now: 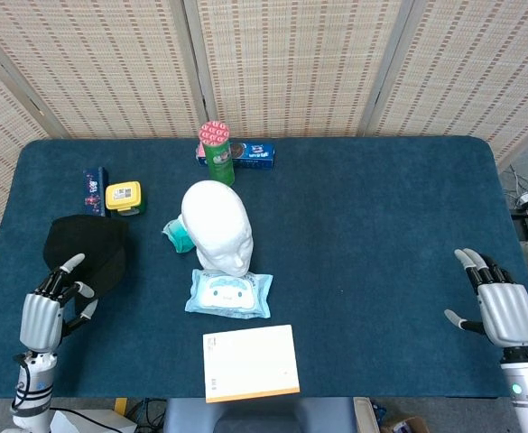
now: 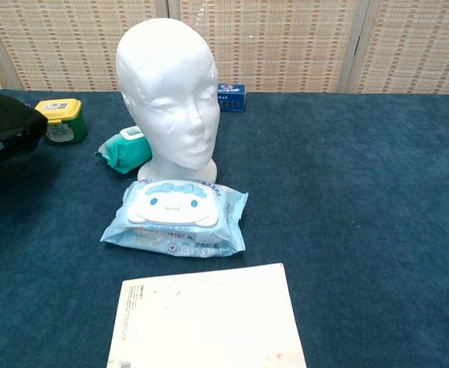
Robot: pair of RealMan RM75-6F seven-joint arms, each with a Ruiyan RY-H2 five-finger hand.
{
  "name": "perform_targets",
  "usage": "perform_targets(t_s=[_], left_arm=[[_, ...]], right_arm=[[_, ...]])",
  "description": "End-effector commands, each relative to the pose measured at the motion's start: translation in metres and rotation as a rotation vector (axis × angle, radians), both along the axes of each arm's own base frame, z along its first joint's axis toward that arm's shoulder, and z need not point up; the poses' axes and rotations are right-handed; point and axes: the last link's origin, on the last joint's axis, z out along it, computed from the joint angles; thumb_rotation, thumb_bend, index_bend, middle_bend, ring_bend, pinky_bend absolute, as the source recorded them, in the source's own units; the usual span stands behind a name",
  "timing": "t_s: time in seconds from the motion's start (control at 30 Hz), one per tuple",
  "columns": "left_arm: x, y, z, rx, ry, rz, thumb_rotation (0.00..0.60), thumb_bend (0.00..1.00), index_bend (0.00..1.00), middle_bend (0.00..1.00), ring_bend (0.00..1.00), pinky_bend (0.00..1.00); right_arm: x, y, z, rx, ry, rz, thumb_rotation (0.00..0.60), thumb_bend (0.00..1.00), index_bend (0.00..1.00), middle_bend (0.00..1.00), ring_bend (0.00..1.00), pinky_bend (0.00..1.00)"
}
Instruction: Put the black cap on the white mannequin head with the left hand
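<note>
The left hand (image 1: pixel 45 311) pinches the black cap (image 1: pixel 85 250) at its near edge. The white mannequin head (image 1: pixel 217 225) stands well right of those fingers. The right hand (image 1: pixel 500 305) rests with fingers apart.

Wet-wipes pack (image 1: pixel 228 294), white notebook (image 1: pixel 250 363), yellow-lidded tub (image 1: pixel 124 197), green can (image 1: pixel 217 152), blue box (image 1: pixel 253 155), teal pouch (image 2: pixel 122 150)

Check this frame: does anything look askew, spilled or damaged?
Nothing is spilled or damaged. Only the cap looks odd: it is tilted and folded out of its round shape where the left hand grips its edge. The mannequin head stands upright and bare.
</note>
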Motion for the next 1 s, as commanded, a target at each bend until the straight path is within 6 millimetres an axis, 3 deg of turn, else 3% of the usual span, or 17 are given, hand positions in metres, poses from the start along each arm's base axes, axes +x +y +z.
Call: perform_targets(t_s=[0.03,0.43,1.0], left_arm=[[0.001,0.000,0.000,0.006,0.000,-0.006,0.600,0.34,0.70,0.18,0.23,0.46],[0.007,0.000,0.006,0.059,0.018,-0.047,0.600,0.36,0.73,0.18,0.23,0.45],[0.025,0.005,0.034,0.215,0.112,-0.170,0.600,0.39,0.76,0.18,0.23,0.45]], right_arm=[[0.000,0.000,0.000,-0.001,-0.001,0.000,0.600,0.00,0.08,0.14,0.13,0.26],[0.001,0.003,0.002,-0.007,-0.008,0.007,0.600,0.00,0.08,0.14,0.13,0.26],[0.000,0.006,0.006,-0.018,-0.021,0.015,0.600,0.00,0.08,0.14,0.13,0.26]])
